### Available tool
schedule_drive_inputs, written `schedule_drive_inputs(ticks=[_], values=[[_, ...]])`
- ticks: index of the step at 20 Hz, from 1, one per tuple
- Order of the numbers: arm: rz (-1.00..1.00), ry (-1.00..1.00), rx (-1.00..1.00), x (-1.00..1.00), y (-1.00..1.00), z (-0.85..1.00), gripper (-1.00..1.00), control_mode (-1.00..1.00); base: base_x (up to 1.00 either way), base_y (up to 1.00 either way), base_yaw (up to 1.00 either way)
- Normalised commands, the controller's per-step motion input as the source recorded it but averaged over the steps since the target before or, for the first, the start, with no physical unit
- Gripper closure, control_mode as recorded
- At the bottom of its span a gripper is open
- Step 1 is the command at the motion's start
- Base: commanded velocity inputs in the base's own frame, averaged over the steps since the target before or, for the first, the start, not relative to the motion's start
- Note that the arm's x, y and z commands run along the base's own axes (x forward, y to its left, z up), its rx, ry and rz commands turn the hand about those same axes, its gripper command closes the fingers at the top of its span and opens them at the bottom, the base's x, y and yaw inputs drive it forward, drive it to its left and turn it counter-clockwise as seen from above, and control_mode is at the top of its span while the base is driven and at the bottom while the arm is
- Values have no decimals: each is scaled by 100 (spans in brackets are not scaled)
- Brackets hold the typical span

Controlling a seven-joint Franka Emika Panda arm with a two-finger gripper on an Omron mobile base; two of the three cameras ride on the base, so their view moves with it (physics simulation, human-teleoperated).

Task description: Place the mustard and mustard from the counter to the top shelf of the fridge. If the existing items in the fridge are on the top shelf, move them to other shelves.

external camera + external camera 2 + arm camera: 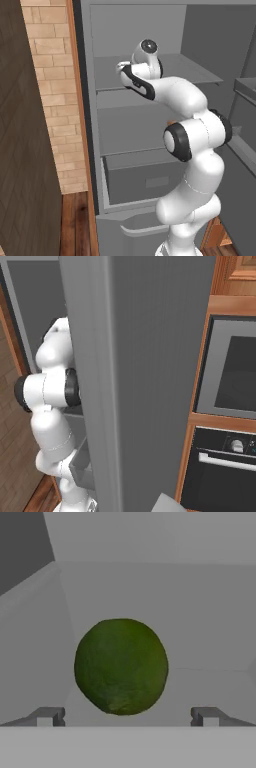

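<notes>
A dark green ball [121, 666], one of the existing items, lies on a grey shelf board and sits between my gripper's [127, 717] fingers, which stand wide open on either side of it. Neither fingertip [47, 716] touches it. In the left base view my arm reaches into the open fridge [90, 125], with the hand [124, 69] at the height of the top shelf [195, 70]. A sliver of orange-brown [171, 122] peeks out beside my elbow at the middle shelf. The mustard bottles and the counter are out of view.
A lower shelf [125, 130] and a grey drawer [145, 175] lie under the top shelf. The open fridge door [150, 381] blocks much of the right base view. A wall oven [230, 381] stands to the right, a brick wall [52, 100] to the left.
</notes>
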Motion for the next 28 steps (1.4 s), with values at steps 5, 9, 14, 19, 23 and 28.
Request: schedule_drive_inputs(ticks=[5, 9, 14, 19, 23, 28], values=[[-1, 0, 1, 39, 11, -9, -100, -100, 0, 0, 0], [-1, 0, 0, 40, 9, -10, -100, -100, 0, 0, 0], [-1, 0, 0, 35, 1, -13, 100, -100, 0, 0, 0], [0, -3, 0, -8, 0, -35, 100, -100, 0, 0, 0], [0, 0, 0, 0, 0, -1, 100, -100, 0, 0, 0], [0, -33, -1, -69, 0, 7, 100, -100, 0, 0, 0]])
